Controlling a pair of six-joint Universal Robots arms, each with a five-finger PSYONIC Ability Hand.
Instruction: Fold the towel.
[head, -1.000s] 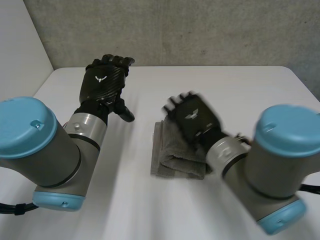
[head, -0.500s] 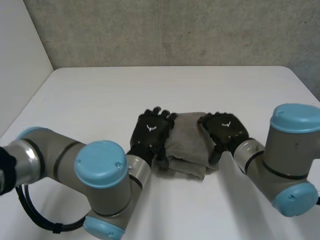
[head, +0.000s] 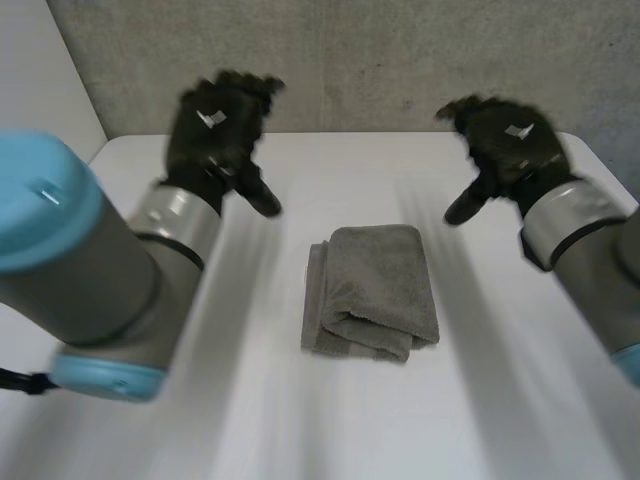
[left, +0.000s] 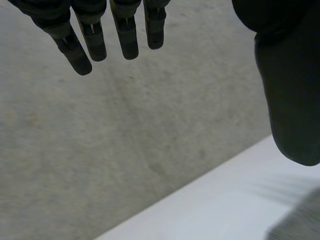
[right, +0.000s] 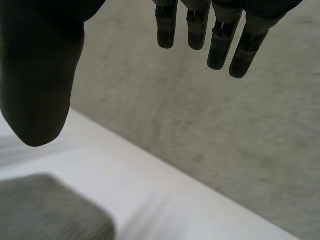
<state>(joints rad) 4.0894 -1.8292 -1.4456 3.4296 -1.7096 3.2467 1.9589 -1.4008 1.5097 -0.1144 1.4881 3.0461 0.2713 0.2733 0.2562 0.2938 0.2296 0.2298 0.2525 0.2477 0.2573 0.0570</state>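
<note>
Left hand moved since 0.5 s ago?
Yes. The left hand has left the towel side and now hangs open toward the far edge of the table.

Light soft & even, seems from above; no hard shadows, no glare. White table (head: 330, 170) bright but not blown out. Grey wall (head: 400, 60) behind table's far edge evenly lit, mottled. Towel (head: 372, 290) at table centre casts only a thin, faint shadow along its near edge; its folds show as darker creases. Left hand (head: 215, 135) & right hand (head: 505, 140) read near-black w/ little surface detail; in wrist views they're flat dark shapes vs. the lit wall. Light-blue cap (head: 40, 215) has a weak sheen.
</note>
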